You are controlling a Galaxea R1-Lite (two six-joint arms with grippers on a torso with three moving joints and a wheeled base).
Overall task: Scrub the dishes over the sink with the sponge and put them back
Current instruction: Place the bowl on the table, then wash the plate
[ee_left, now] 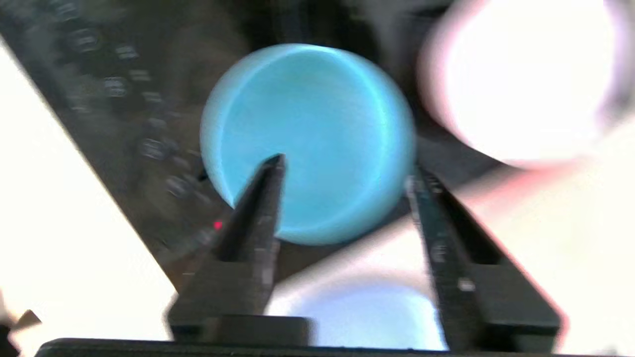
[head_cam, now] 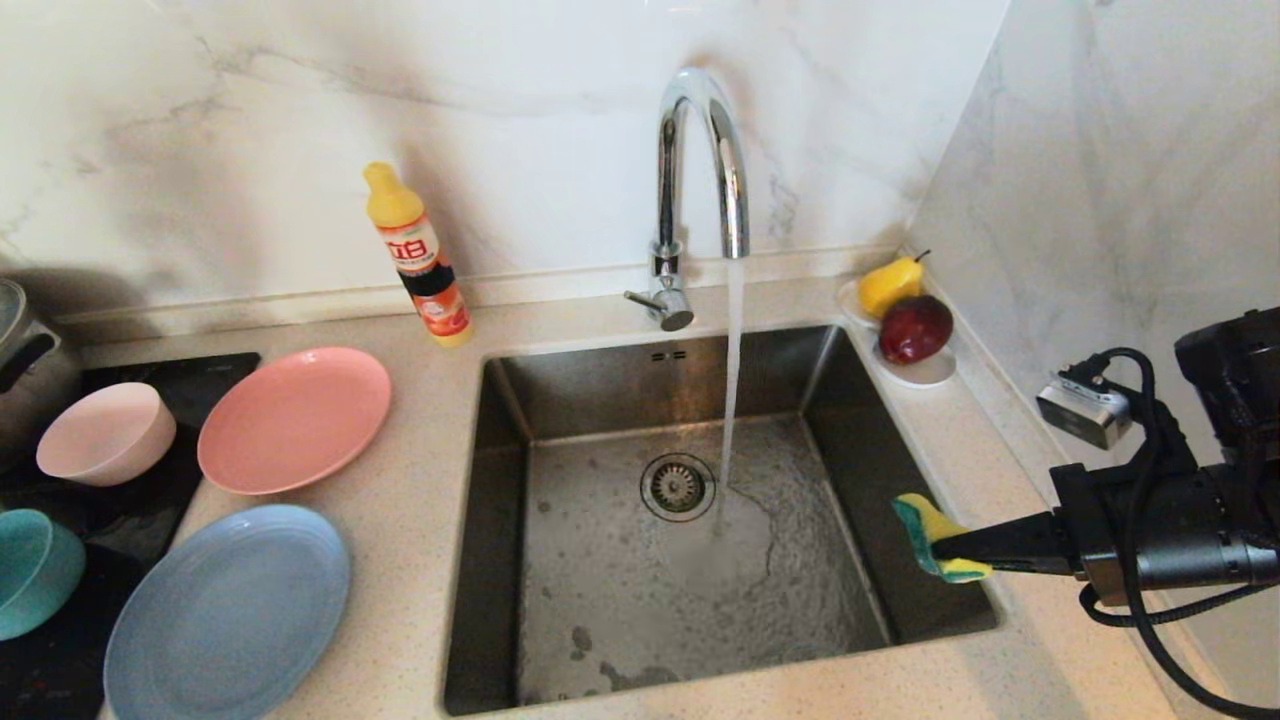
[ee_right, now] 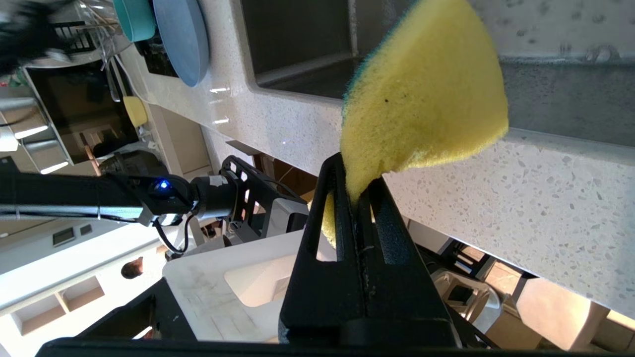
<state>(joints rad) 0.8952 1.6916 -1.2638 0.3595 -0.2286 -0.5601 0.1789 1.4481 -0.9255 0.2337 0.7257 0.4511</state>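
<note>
1. Right gripper [head_cam: 945,548] clamped tight on the sponge [head_cam: 938,536], held over the right edge of the sink [head_cam: 500,520].
2. Left gripper [ee_left: 347,173] spread apart and empty, above the teal bowl [ee_left: 307,139].
3. Tap [head_cam: 700,170] running onto the sink floor beside the drain [head_cam: 678,487].
4. On the counter left of the sink: salmon plate [head_cam: 293,420], blue plate; pale pink bowl [head_cam: 106,433] on the cooktop.
5. Pear [head_cam: 890,284] and red fruit [head_cam: 915,329] at the sink's far right corner.

Left gripper [ee_left: 342,173] fingers apart; right gripper [ee_right: 357,198] clamped (arm level).
</note>
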